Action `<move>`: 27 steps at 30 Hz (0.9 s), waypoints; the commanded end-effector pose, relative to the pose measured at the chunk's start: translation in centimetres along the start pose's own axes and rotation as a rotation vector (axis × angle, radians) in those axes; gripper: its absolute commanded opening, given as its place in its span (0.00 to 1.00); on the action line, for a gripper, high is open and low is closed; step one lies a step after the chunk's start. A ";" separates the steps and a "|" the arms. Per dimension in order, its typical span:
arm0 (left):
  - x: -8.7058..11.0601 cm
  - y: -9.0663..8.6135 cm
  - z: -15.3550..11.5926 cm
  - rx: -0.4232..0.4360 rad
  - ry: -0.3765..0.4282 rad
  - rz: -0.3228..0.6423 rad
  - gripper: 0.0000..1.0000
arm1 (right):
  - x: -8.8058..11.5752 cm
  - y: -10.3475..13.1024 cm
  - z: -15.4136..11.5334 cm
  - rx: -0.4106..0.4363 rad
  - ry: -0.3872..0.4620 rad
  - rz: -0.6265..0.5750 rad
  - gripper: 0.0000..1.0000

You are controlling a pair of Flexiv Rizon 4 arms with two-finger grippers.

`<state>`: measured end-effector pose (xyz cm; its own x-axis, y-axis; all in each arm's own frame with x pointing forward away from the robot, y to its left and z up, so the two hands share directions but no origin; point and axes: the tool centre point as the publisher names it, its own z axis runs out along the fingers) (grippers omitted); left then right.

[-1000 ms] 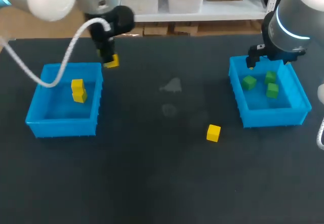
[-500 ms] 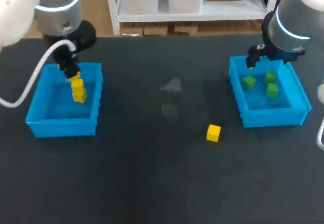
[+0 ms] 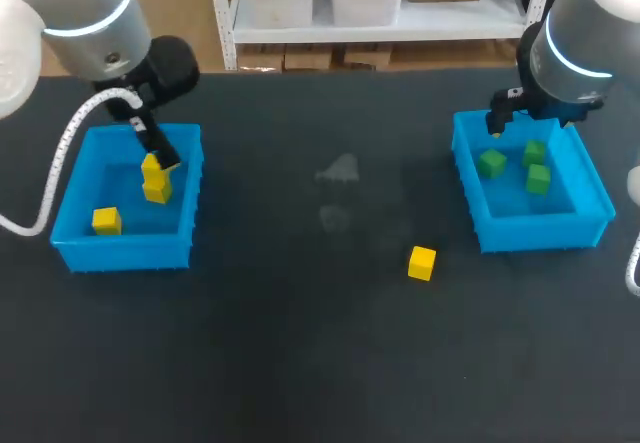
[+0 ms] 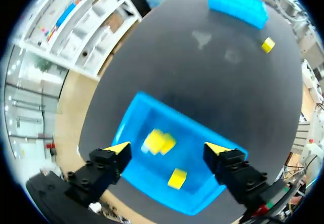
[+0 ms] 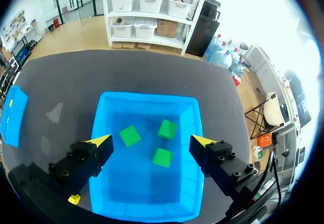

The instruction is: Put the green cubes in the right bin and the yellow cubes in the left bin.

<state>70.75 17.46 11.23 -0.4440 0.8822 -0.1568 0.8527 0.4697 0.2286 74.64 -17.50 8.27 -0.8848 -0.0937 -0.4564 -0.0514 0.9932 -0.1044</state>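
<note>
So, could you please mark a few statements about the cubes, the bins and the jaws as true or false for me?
1. Three green cubes lie in the right bin. True.
2. The left bin holds three yellow cubes. True.
3. No cube lies on the bare table. False: one yellow cube lies on the table, outside both bins.
4. The left arm's jaws are shut on a cube. False: they stand open above the left bin, holding nothing.
</note>
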 end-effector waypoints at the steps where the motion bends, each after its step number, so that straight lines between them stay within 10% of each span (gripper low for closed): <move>1: -3.4 -1.1 -0.4 0.037 -0.045 0.083 1.00 | 0.1 -0.1 0.0 -0.001 -0.001 0.000 1.00; 14: -13.0 -7.2 -1.6 0.121 -0.141 0.401 1.00 | 0.1 -0.1 0.0 -0.001 -0.001 0.000 1.00; 27: -17.5 -13.1 -0.5 0.205 -0.167 0.525 1.00 | 0.1 -0.1 0.0 -0.001 -0.001 0.000 1.00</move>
<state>66.91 -2.95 11.88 0.0727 0.9692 -0.2353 0.9894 -0.0404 0.1394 74.64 -17.50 8.27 -0.8848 -0.0937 -0.4564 -0.0514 0.9932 -0.1044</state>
